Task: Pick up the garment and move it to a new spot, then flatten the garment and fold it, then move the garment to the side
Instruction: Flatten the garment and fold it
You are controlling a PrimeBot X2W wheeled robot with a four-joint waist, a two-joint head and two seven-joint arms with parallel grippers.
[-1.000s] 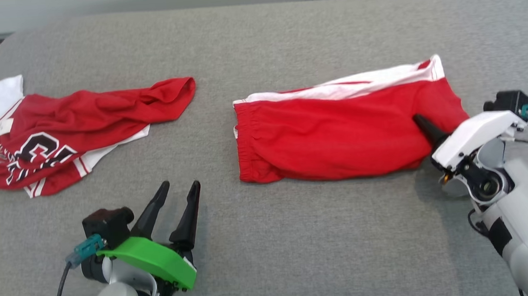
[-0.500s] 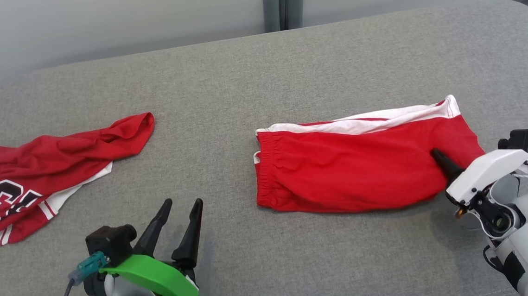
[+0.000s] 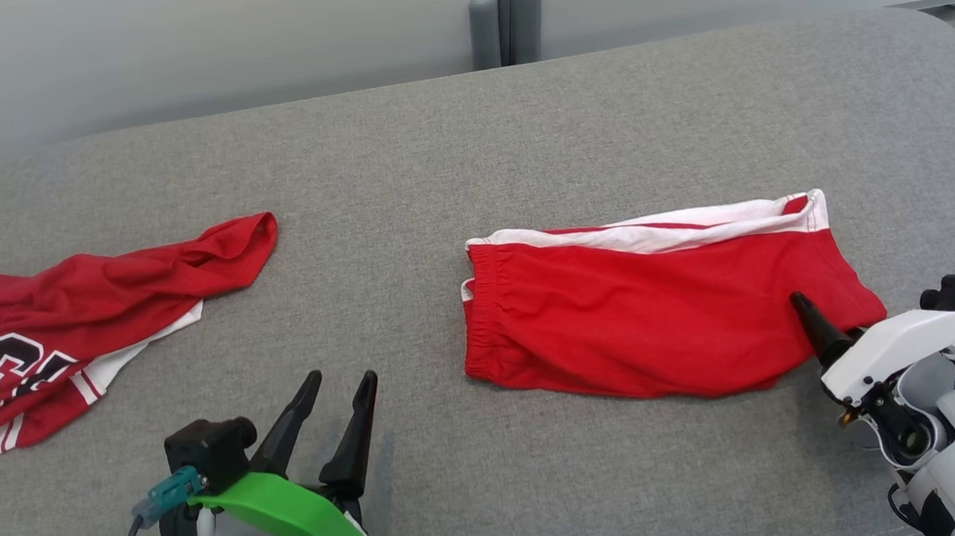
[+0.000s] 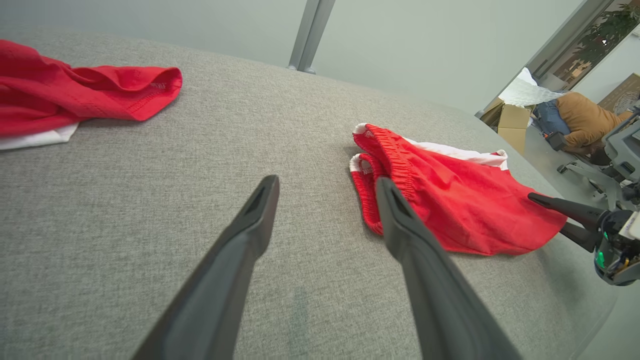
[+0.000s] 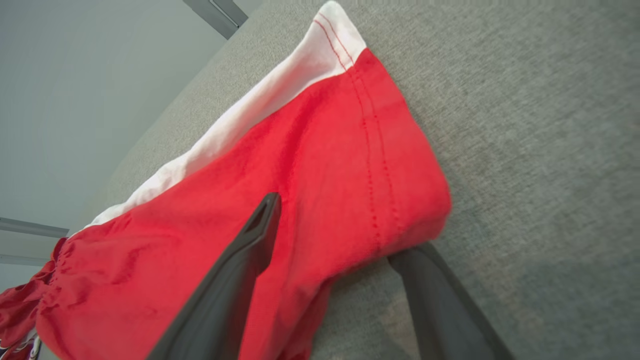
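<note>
Two grippers: both by the table's near edge, one toward each corner.
Left gripper (image 3: 342, 377): long, dark, tapered fingers spread wide, holding nothing, poised over bare covering; judged idle.
Right gripper (image 5: 335, 227): fingers wide apart, one lying over the shorts' hem corner, the other tucked beneath it; cloth slack between them, not pinched.
Shorts (image 3: 657, 314): thin red fabric, softly creased, folded into a rough rectangle; hem close to the right edge, gathered waistband (image 3: 480, 310) toward the middle, white panel (image 3: 677, 233) along the far side; judged being worked by the right gripper.
Jersey (image 3: 86, 312): red, white trim, black lettering, crumpled at the left edge, well apart from the shorts.
Table (image 3: 469, 151): grey woven covering, rounded corners.
Post (image 3: 502, 14): grey, beyond the far edge.
</note>
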